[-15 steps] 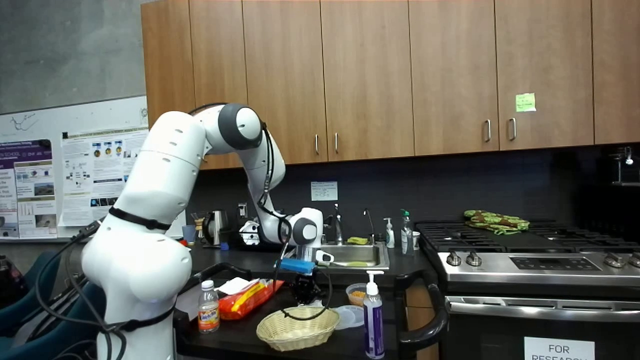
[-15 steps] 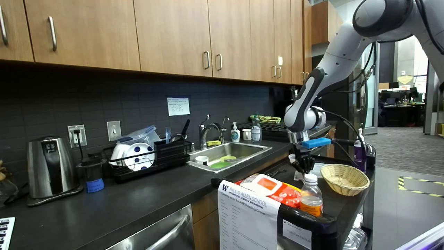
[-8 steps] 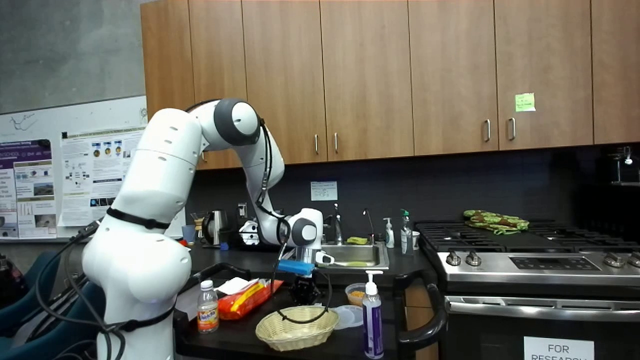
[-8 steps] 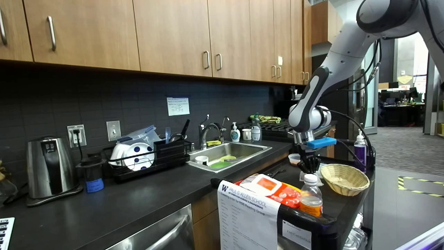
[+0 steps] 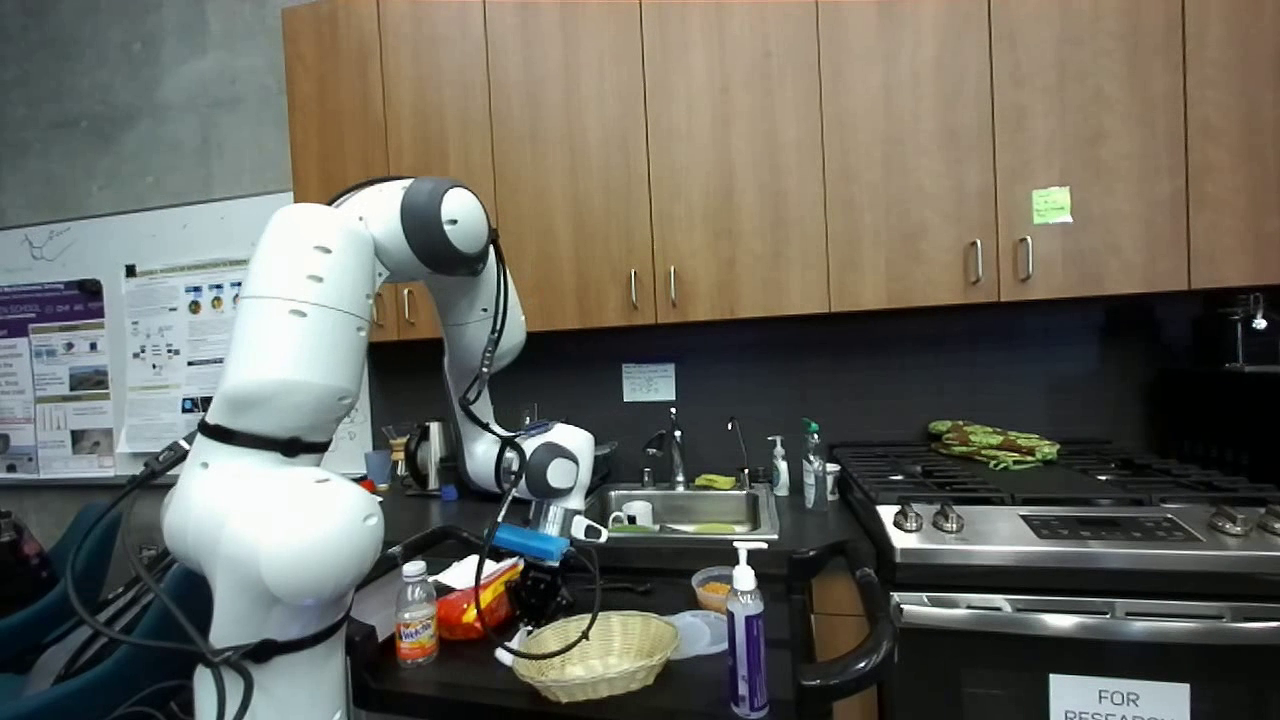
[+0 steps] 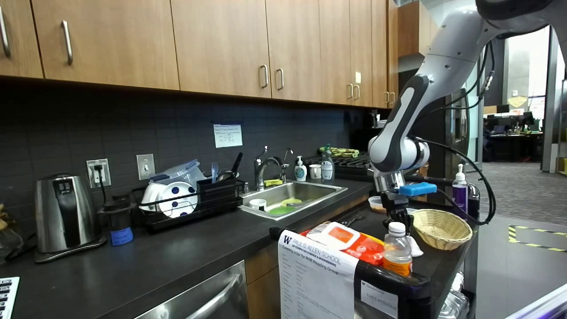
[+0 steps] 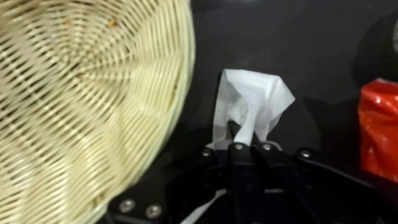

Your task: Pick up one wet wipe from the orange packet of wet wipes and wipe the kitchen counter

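Note:
The orange packet of wet wipes (image 5: 458, 612) lies on the black cart behind the juice bottle. It shows in both exterior views (image 6: 371, 250) and at the right edge of the wrist view (image 7: 380, 130). My gripper (image 7: 244, 137) is shut on a crumpled white wipe (image 7: 258, 90), which hangs from the fingers between the basket and the packet. The wipe's lower end shows in an exterior view (image 6: 414, 247) beside the bottle. The dark kitchen counter (image 6: 177, 257) runs behind the cart, apart from the gripper. The fingertips are partly hidden by the wipe.
A woven basket (image 5: 600, 655) stands right beside the gripper. A juice bottle (image 5: 416, 622), a purple pump bottle (image 5: 746, 640), a food tub (image 5: 712, 588) and a clear lid (image 5: 700, 634) stand on the cart. The sink (image 6: 305, 195) and dish rack (image 6: 190, 212) are on the counter.
My gripper has moved from behind the basket towards the packet and juice bottle, carrying the wipe with it. The arm has swung left in an exterior view, uncovering more of the sink.

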`<state>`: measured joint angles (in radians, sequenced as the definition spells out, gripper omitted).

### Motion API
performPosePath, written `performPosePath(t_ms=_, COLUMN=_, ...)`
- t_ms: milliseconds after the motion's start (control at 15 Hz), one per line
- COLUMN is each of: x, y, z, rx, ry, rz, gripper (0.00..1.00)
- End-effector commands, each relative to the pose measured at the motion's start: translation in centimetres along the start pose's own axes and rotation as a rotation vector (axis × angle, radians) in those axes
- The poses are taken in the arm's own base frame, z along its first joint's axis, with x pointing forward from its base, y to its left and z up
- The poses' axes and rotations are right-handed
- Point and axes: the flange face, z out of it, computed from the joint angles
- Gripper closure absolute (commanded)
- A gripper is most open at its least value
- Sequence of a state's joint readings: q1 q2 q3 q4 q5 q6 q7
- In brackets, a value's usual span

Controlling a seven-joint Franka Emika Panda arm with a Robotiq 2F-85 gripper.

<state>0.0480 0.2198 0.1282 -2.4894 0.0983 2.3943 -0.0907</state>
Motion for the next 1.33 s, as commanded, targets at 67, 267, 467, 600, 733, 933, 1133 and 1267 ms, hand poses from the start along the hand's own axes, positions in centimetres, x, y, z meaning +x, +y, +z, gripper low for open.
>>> performPosePath(t_ms=67, x=-4.0, y=-1.7, z=1.5, rx=0.042, ry=-0.047, rz=-0.067, gripper=0.99)
performPosePath(t_ms=267, x=-5.3, y=-2.5, z=1.9, rx=0.062, ry=-0.067, rz=-0.109, gripper=0.99)
performPosePath(t_ms=467, x=-5.9, y=-2.8, z=1.9, rx=0.070, ry=-0.078, rz=-0.134, gripper=0.99)
performPosePath(t_ms=600, x=-6.0, y=-2.9, z=1.5, rx=0.070, ry=-0.083, rz=-0.146, gripper=0.95)
performPosePath(t_ms=733, x=-6.0, y=-3.0, z=0.9, rx=0.067, ry=-0.075, rz=-0.159, gripper=0.70)
performPosePath(t_ms=933, x=-5.8, y=-3.2, z=-0.5, rx=0.064, ry=-0.048, rz=-0.169, gripper=0.59)
performPosePath(t_ms=1133, x=-5.6, y=-3.5, z=-2.4, rx=0.053, ry=-0.014, rz=-0.178, gripper=0.40)
performPosePath(t_ms=1267, x=-5.4, y=-3.7, z=-3.6, rx=0.045, ry=0.009, rz=-0.184, gripper=0.26)
